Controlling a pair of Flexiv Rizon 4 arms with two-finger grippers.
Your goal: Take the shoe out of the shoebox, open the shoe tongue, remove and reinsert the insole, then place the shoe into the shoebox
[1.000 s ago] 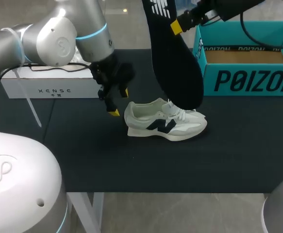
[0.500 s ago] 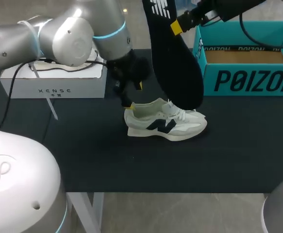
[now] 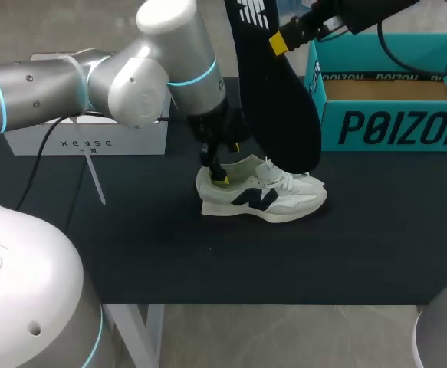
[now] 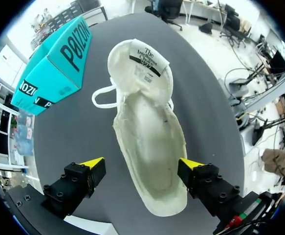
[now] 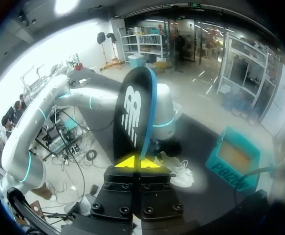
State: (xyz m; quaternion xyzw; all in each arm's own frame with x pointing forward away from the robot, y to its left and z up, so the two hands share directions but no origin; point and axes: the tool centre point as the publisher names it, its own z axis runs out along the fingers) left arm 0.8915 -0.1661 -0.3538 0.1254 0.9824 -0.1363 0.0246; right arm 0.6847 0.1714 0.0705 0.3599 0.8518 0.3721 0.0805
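Jaws wide on left gripper (image 4: 141, 163), set either side of shoe (image 4: 149, 137) heel; right gripper (image 5: 139, 162) pinching insole (image 5: 132, 112) upright above shoe, box (image 3: 392, 126) nearby.

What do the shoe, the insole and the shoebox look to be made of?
The shoe: likely pale mesh and suede-like panels, matt, with a fuzzy fabric lining seen in the left wrist view. The insole: probably foam under black cloth, matt; thin and gently curved. The shoebox: cardboard, teal print outside and on the inner walls, brown floor inside.
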